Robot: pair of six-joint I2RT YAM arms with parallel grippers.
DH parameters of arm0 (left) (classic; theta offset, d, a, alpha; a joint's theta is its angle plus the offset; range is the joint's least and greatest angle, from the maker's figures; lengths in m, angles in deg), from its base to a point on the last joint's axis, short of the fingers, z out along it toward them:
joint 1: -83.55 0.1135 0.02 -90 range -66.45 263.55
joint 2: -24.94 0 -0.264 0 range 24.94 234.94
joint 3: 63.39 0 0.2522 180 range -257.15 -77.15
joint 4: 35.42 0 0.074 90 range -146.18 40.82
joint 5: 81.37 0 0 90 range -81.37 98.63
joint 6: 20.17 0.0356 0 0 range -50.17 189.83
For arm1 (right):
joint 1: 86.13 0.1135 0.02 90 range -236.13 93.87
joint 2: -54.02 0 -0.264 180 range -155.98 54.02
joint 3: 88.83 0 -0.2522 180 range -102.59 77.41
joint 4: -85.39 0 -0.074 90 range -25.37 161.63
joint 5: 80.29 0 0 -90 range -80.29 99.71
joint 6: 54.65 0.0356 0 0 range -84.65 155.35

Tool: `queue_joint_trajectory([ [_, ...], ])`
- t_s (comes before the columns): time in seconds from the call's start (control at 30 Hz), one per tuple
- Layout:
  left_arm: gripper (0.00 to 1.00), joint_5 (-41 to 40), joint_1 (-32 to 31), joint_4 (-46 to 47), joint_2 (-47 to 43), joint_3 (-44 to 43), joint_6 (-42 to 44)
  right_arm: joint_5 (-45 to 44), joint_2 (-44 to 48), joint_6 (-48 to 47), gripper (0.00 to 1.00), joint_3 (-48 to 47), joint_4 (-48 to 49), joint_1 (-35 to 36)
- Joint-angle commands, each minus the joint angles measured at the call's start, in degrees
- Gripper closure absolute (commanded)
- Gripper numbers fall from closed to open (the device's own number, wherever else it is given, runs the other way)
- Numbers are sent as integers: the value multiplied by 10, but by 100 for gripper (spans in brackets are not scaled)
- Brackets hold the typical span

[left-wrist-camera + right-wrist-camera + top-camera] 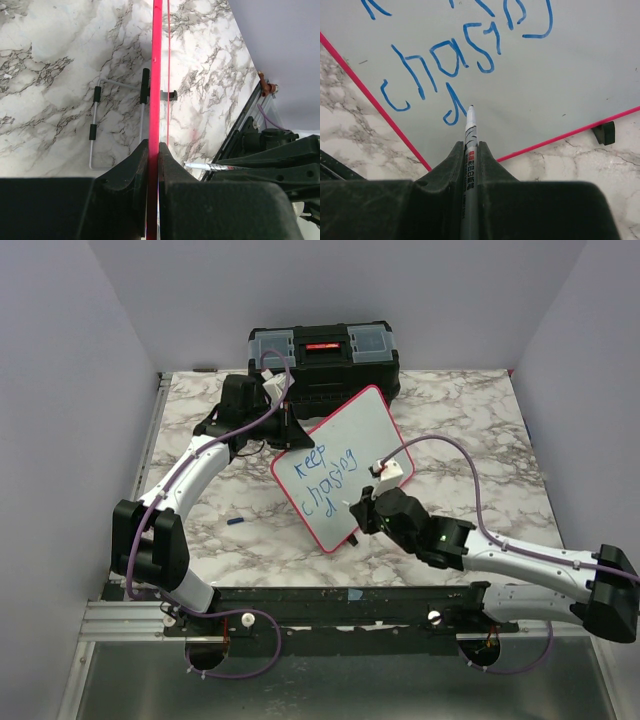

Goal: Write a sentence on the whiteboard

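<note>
Two lines plus a "d" of the sentence [325, 480] are written; left claw [154, 146] clamps the whiteboard [378, 432] rim, right claw [470, 150] grips the marker [470, 125], so "r" likely comes next.

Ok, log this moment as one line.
left jaws: shut on whiteboard rim | right jaws: shut on marker, tip by the d | sentence: keep chasing d, unfinished

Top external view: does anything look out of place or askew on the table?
The red-rimmed white whiteboard sits skewed to the marble table edges, clamped between the fingers of the left gripper. A small blue piece, possibly a marker cap, lies loose on the marble left of it.
</note>
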Motion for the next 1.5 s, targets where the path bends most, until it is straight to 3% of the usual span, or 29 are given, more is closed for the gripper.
queue_joint_trajectory([
  [0.0,100,20,1,31,-10,-1,3,-15,-32,-18,99,-16,23,2],
  [0.7,100,22,1,31,-10,-2,3,-23,-94,-38,99,-31,56,1],
  [1.47,100,24,0,32,-10,-3,1,10,-83,-3,99,16,27,1],
])
